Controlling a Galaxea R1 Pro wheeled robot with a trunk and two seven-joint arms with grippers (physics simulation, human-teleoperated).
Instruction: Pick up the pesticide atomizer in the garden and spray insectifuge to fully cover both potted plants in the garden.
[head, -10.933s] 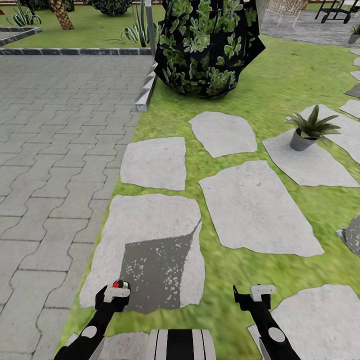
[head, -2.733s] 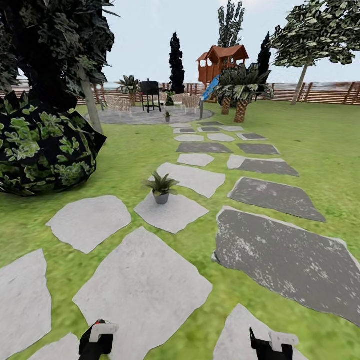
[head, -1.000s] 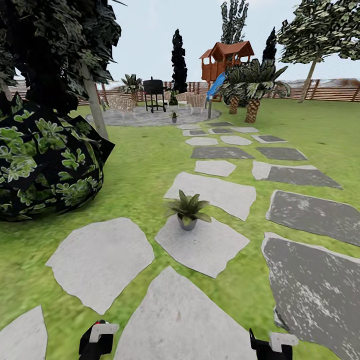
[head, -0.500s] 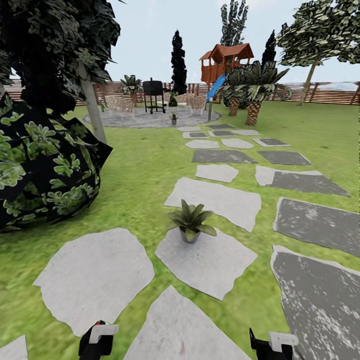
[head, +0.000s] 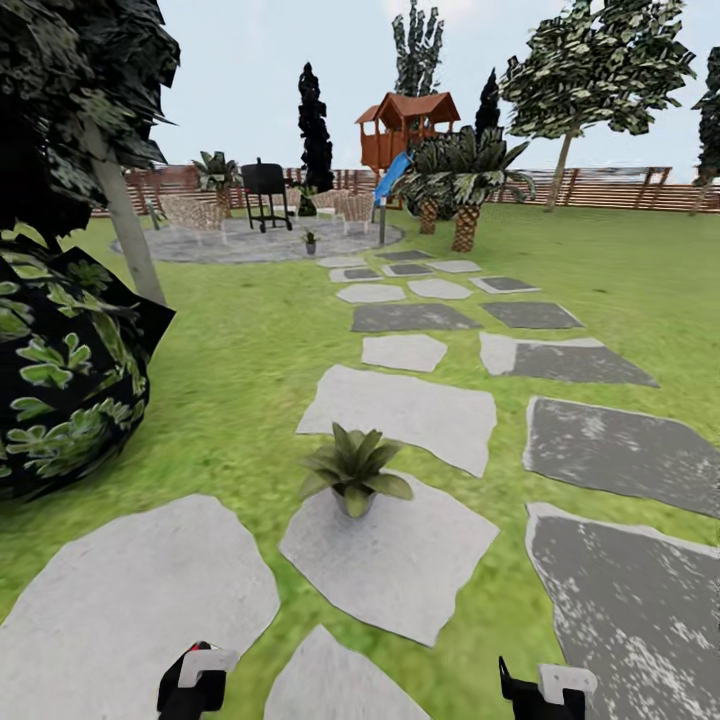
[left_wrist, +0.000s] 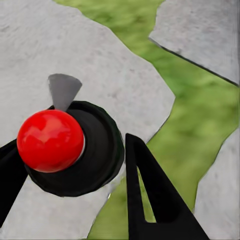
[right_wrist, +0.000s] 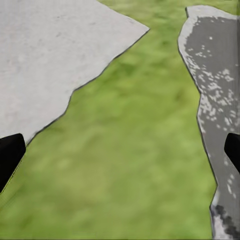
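The pesticide atomizer (left_wrist: 50, 140), a bottle with a black cap and a red top, sits between the black fingers (left_wrist: 150, 200) of my left gripper (left_wrist: 67, 145), which is shut on it above a grey stepping stone. In the head view my left gripper (head: 195, 680) and right gripper (head: 545, 690) show at the bottom edge. One potted plant (head: 350, 475) stands on a pale stepping stone just ahead, slightly left of centre. The other potted plant (head: 310, 240) is far off on the round patio (head: 200, 245). My right gripper (right_wrist: 120, 155) is open over grass, with nothing between its fingers.
A big dark leafy bush (head: 60, 390) and a tree trunk (head: 125, 225) stand at the left. Grey stepping stones (head: 400, 405) lead across the lawn toward the patio, with a grill (head: 265, 185), palms (head: 465, 180), a wooden play tower (head: 405, 125) and a brown fence (head: 620, 190) beyond.
The whole view has shifted as the robot rolled forward and turned a little; the near potted plant now appears closer and lower. Both grippers keep their places in the picture.
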